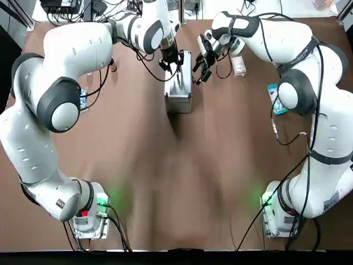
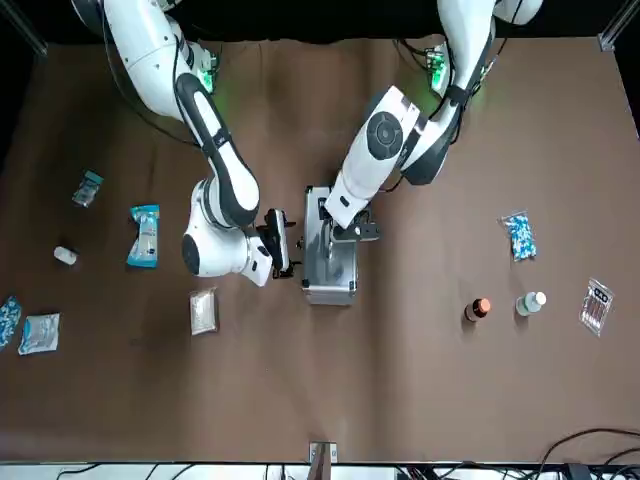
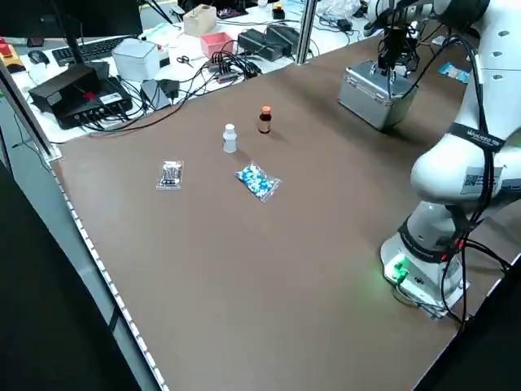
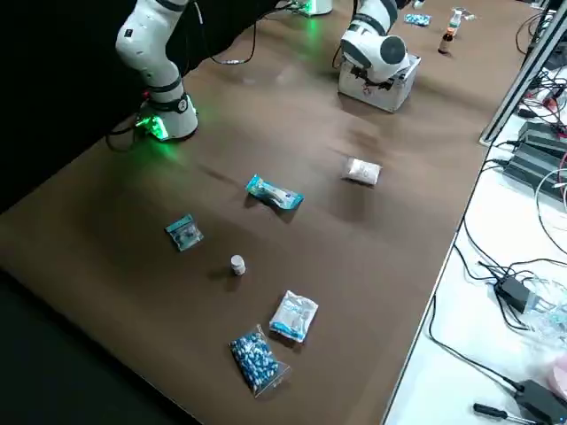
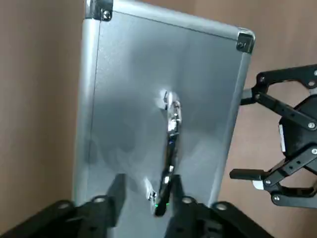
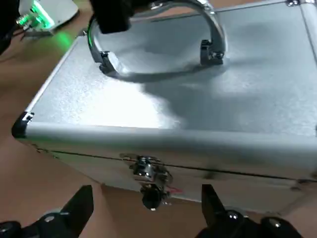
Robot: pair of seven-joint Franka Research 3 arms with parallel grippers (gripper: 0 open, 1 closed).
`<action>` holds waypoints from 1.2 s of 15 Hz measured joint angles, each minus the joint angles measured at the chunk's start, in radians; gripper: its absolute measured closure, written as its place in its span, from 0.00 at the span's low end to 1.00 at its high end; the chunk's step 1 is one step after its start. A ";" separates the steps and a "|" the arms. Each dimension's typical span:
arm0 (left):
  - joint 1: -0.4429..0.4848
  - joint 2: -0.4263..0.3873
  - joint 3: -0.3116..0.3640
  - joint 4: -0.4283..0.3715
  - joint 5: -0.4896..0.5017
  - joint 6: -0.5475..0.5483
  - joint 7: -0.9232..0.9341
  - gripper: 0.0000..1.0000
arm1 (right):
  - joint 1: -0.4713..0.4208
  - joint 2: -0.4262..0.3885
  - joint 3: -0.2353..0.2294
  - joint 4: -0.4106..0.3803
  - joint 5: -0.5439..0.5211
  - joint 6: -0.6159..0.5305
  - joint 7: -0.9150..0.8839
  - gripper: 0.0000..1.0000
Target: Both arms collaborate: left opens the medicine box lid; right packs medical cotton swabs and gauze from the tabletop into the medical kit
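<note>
The silver medical kit [image 1: 179,93] stands at the table's far middle, and its medicine box lid [image 5: 129,99] lies closed. My left gripper [image 1: 171,61] hangs over the lid, half open above the raised handle [image 6: 163,6]. My right gripper [image 1: 199,69] is open beside the case, facing the front latch [image 6: 148,173] without touching it. The blue medical cotton swabs packet [image 2: 145,237] lies on the table on my right side. The white gauze packet [image 2: 203,311] lies nearer the case, close to my right gripper.
On my left side stand a brown bottle [image 2: 480,309] and a white bottle [image 2: 533,302], with a blue-speckled packet [image 2: 518,237] and a clear packet [image 2: 597,305]. Far on my right lie a small white bottle [image 2: 66,255] and several small packets [image 2: 40,333].
</note>
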 joint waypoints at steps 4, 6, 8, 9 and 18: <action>-0.005 0.012 0.000 0.007 0.011 0.002 -0.005 0.66 | -0.008 0.000 -0.006 -0.030 0.038 0.000 -0.050 0.24; -0.005 0.027 0.000 0.023 0.018 0.005 -0.042 0.69 | -0.012 0.000 -0.006 -0.034 0.065 0.000 -0.054 0.33; -0.007 0.047 -0.001 0.049 0.044 0.007 -0.092 0.81 | -0.013 0.000 -0.006 -0.035 0.091 0.000 -0.056 0.44; -0.007 0.049 -0.003 0.055 0.048 0.008 -0.077 0.85 | -0.013 0.000 -0.006 -0.036 0.097 0.000 -0.056 0.44; -0.009 0.053 -0.002 0.069 0.056 0.005 -0.078 0.86 | -0.009 0.000 -0.006 -0.038 0.129 0.000 -0.057 0.46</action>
